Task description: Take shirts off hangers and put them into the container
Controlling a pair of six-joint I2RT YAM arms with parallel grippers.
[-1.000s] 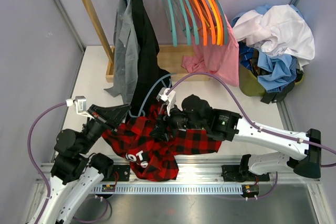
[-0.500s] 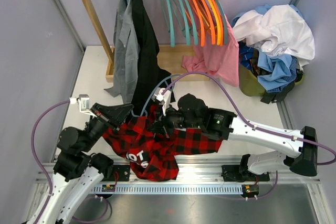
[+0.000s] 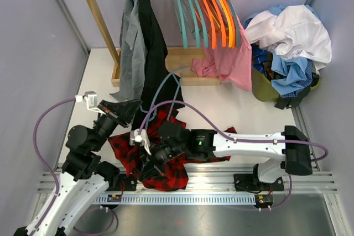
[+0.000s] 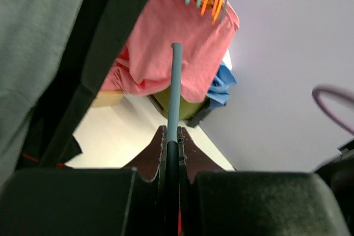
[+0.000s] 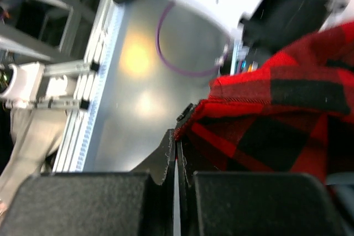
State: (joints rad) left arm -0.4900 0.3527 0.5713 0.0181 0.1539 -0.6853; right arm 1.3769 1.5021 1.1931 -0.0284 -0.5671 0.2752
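Note:
The red-and-black plaid shirt [image 3: 193, 150] lies crumpled on the table in front of the arms. My left gripper [image 3: 126, 110] is shut on a teal hanger [image 3: 166, 84], whose rod [image 4: 175, 87] runs straight out from between the fingers [image 4: 172, 136]. My right gripper [image 3: 146, 167] reaches across the shirt toward the near left, shut, with the plaid hem [image 5: 276, 120] pinched at its tips [image 5: 178, 136]. The grey shirt [image 3: 130, 48] and the black shirt [image 3: 152, 53] hang on the rack. The yellow-green container [image 3: 264, 89] stands at the far right, heaped with clothes.
The wooden rack [image 3: 97, 9] holds several bare teal and orange hangers [image 3: 204, 15] and a pink garment [image 3: 227, 62], also seen from the left wrist [image 4: 171, 37]. Below the right gripper lie the metal rail [image 3: 221, 197] and floor plate [image 5: 138, 98]. Grey walls close both sides.
The right gripper shut near the shirt's upper middle, then swung down and to the left toward the front rail. The left gripper rose slightly with the hanger, which now points toward the rack.

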